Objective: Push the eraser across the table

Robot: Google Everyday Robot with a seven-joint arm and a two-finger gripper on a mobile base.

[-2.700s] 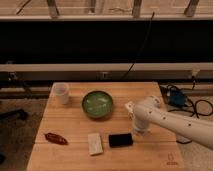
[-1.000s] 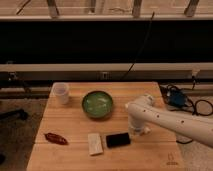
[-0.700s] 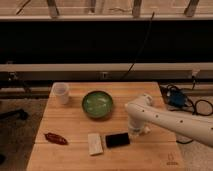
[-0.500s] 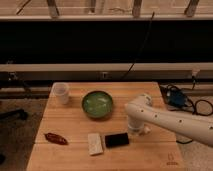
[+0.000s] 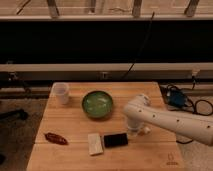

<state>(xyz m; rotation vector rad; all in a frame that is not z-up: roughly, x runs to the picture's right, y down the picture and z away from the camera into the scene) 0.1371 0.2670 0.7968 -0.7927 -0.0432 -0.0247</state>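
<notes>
Black eraser point(image 5: 115, 139) lies between pale block point(image 5: 95, 144) and pincer point(image 5: 137, 131), grip state unclear.

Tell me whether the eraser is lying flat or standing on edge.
Lying flat: the eraser shows its broad black face on the table, beside the pale block. The pincer sits low at its other end.

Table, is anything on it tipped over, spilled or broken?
Nothing stands out. The cup stands upright, the green bowl sits level, and the eraser lies flat between the pale block and the end effector.
</notes>
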